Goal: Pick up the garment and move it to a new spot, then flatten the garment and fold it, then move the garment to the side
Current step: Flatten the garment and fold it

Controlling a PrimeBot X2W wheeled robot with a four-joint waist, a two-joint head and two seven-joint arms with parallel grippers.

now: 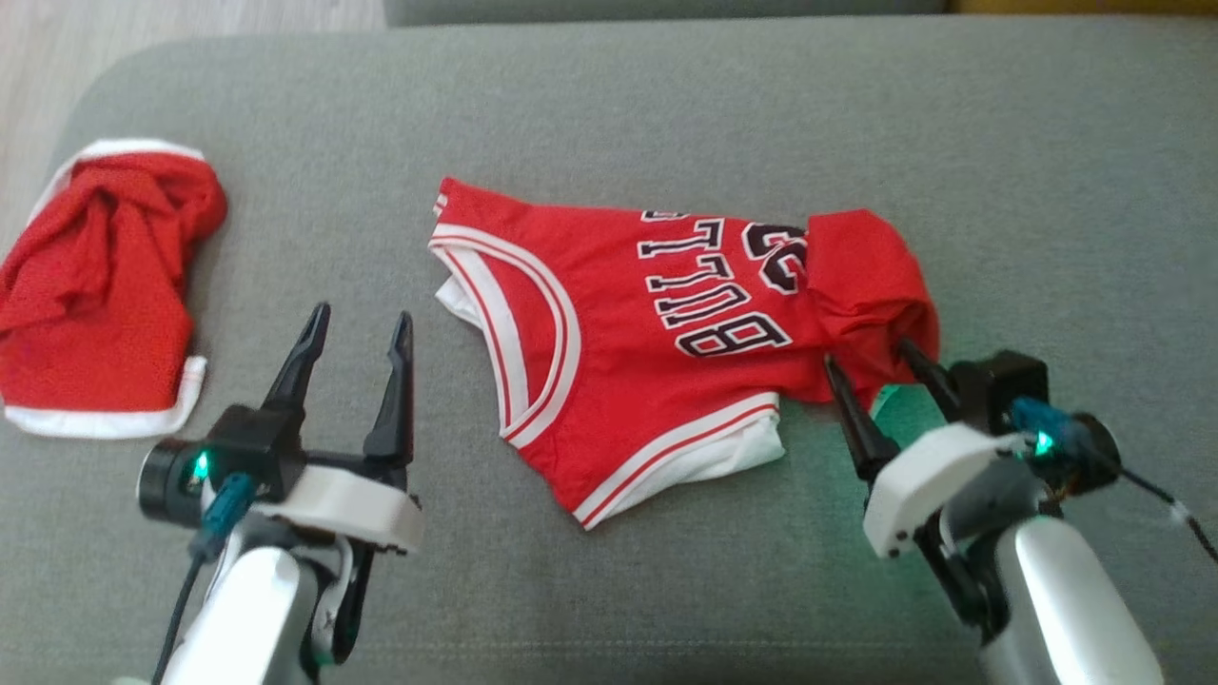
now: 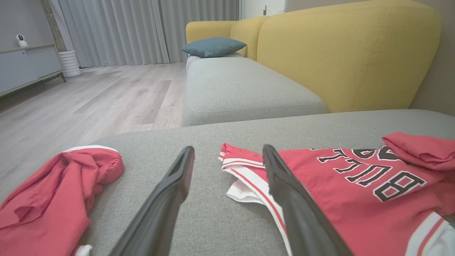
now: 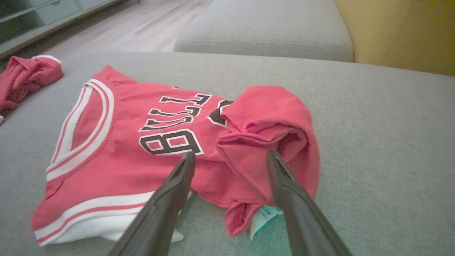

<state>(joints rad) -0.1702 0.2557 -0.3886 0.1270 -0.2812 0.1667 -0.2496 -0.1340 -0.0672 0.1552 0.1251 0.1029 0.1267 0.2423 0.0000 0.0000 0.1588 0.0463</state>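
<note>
Since the hem of the jersey [image 1: 628, 381] lies bunched, the right gripper [image 1: 866, 354] straddles that fold, spread and gripping nothing, apparently to flatten it, while the left gripper [image 1: 363, 314] hovers spread and empty.

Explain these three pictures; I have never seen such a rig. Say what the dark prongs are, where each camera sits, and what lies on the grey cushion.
This is a two-armed robot. One picture comes from its head, looking down; the other two from a camera on each wrist, looking along that arm's two dark fingers. On the grey sofa seat lies a red jersey with black lettering, one end bunched. A second red garment lies crumpled to the robot's left. The left fingers are open over bare seat. The right fingers are open at the bunched end. Nothing is held.
</note>
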